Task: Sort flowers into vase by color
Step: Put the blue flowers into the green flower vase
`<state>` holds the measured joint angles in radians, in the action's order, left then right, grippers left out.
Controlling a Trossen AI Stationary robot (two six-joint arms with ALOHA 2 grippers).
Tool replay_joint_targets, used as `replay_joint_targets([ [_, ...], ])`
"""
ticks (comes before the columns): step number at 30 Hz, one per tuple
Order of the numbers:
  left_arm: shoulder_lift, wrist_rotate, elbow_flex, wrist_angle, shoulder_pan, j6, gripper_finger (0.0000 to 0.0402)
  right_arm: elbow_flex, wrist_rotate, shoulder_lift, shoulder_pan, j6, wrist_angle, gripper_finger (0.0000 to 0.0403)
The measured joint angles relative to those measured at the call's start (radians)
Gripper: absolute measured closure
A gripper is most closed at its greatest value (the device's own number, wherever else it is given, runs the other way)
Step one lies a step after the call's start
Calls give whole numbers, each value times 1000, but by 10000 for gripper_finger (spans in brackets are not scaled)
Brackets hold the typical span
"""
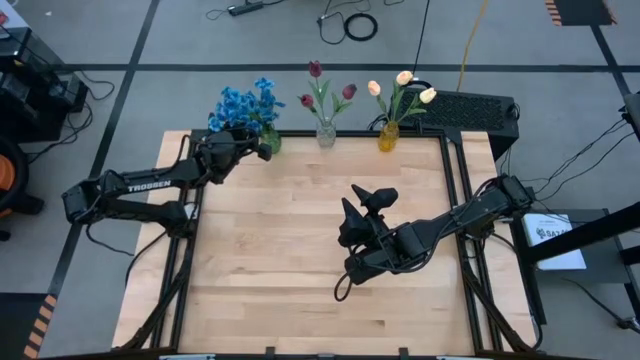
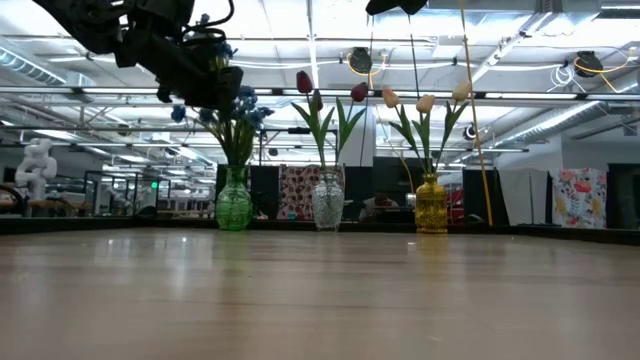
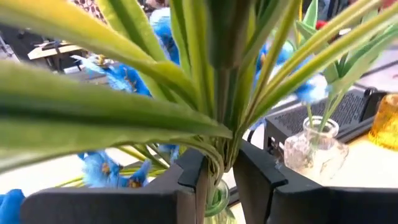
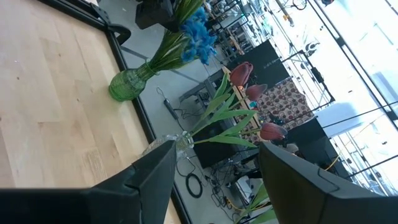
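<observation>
Standing along the far edge of the bench (image 1: 300, 250) are three small vases, each already filled. The green vase (image 2: 233, 211), nearest the far left corner, holds the blue flowers (image 1: 243, 103); the clear vase (image 2: 328, 205) at the middle of that edge holds the dark red tulips (image 1: 327, 92); the yellow vase (image 2: 431, 204), toward the far right corner, holds the cream-yellow tulips (image 1: 402, 88). All three vases stand upright and apart from one another.

Left hand (image 1: 262, 143): positioned at the green vase near the far left corner, among the stems and leaves of the blue flowers. The left wrist view shows its two dark fingers (image 3: 191, 180) standing either side of the gathered green stems just above the vase mouth, slightly parted, with a narrow gap between them. Whether the pads press on the stems cannot be determined from these views.

Right hand (image 1: 365, 203): held over the middle of the bench, well apart from the vases, pointing toward the far edge. The right wrist view shows its fingers (image 4: 155, 168) spread wide with nothing between them; the green vase and the red tulips appear beyond.

A black box with a mesh top lies just past the far right corner of the bench.
</observation>
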<state>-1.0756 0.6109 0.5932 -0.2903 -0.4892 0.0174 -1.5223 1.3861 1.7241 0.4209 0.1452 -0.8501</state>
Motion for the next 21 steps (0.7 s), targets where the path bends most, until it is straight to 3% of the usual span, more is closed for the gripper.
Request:
replay_joint_targets([
  [8,0,23,8,49,0,-5,328,0,0,0,0,0,0,181],
  [15,-1,10,9,49,0,4,359,0,0,0,0,0,0,181],
  [21,-5,7,9,46,0,24,346,0,0,0,0,0,3,181],
])
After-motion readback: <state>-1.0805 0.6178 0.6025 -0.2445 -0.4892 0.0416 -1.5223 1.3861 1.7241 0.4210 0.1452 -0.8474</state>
